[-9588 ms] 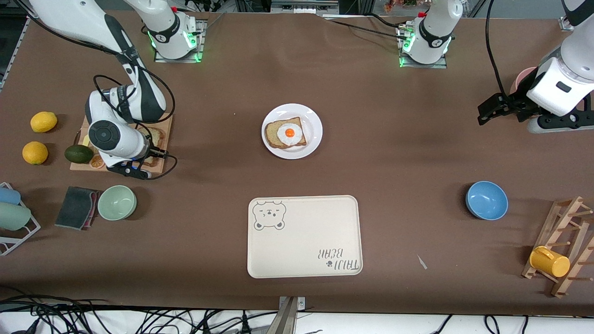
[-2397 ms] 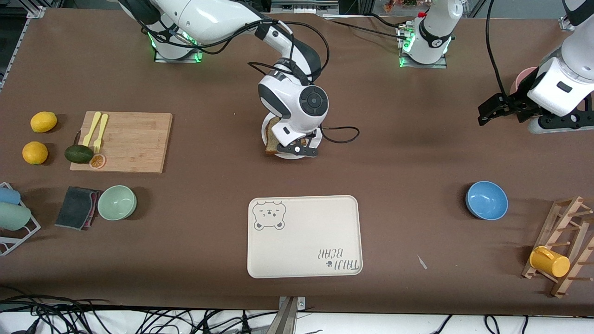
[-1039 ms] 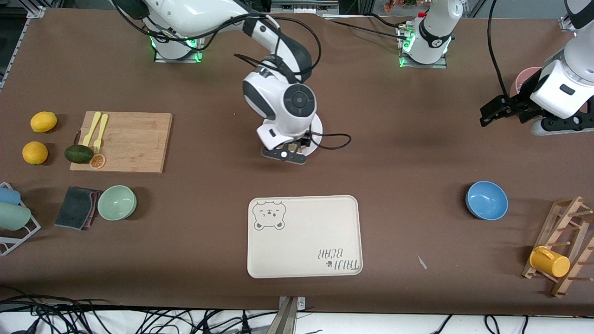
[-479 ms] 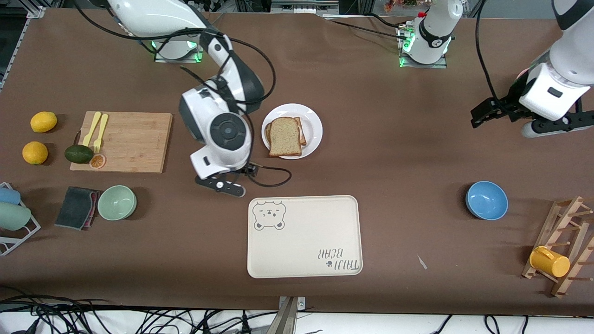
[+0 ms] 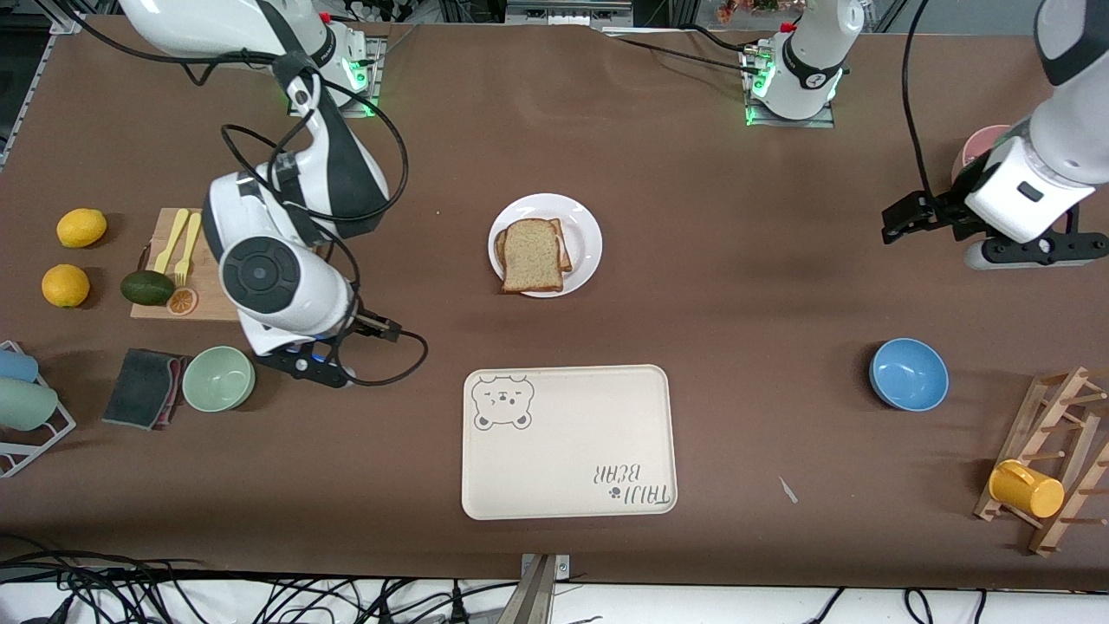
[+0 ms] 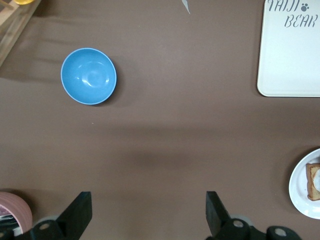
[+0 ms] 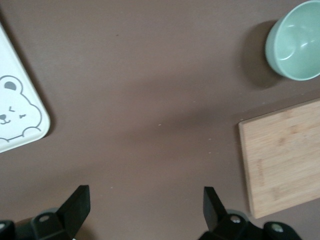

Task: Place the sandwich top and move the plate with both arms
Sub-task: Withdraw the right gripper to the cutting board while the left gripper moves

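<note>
The sandwich top (image 5: 530, 255), a speckled tan slice with brown crust, lies flat on the lower slice on the white plate (image 5: 586, 236) in the middle of the table. The plate's edge (image 6: 298, 193) and the sandwich (image 6: 314, 182) also show in the left wrist view. My right gripper (image 5: 305, 365) hangs open and empty over bare table between the cutting board and the bear tray; its fingertips (image 7: 76, 205) stand wide apart. My left gripper (image 5: 903, 220) waits open and empty over bare table toward the left arm's end, fingertips (image 6: 81, 210) wide apart.
The cream bear tray (image 5: 567, 442) lies nearer the front camera than the plate. A wooden cutting board (image 5: 186, 290) with forks, avocado and an orange slice, a green bowl (image 5: 218, 378), a grey cloth (image 5: 143, 387) and lemons (image 5: 81, 227) crowd the right arm's end. A blue bowl (image 5: 908, 373) and a mug rack (image 5: 1053, 468) sit toward the left arm's end.
My right arm has drawn away from the plate toward the cutting board and green bowl, leaving the top slice on the sandwich. My left arm has shifted only slightly.
</note>
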### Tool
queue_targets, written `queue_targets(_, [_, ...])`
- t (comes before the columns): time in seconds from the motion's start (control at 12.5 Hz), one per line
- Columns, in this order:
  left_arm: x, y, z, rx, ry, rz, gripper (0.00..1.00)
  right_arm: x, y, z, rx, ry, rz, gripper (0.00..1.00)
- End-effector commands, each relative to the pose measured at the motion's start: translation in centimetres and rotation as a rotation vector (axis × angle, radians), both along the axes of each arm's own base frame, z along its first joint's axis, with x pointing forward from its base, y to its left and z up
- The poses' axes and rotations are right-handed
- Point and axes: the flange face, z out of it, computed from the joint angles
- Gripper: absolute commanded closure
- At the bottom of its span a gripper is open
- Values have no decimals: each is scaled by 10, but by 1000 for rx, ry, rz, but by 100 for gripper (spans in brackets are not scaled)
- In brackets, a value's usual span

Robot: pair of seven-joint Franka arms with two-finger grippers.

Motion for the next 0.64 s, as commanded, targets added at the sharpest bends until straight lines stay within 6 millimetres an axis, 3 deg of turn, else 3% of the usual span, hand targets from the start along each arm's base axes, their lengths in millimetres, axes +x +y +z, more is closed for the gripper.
queue_targets(0.0, [8,32,-15,-85,-7,-47,0,-10,-46,19,15,-10,59,0])
queue_targets(0.24, [8,35,-47,-88,-14,-53,0,-10,-100,48,96,-14,73,0])
queue_targets(0.32, [7,31,-58,-87,-10,-57,0,-14,-107,59,105,-22,95,0])
queue_targets(0.48, [3,30,-74,-87,4,-55,0,-18,-132,65,146,-32,70,0])
queue_targets(0.56, [0,27,-82,-102,10,-51,0,-21,-135,66,155,-38,91,0])
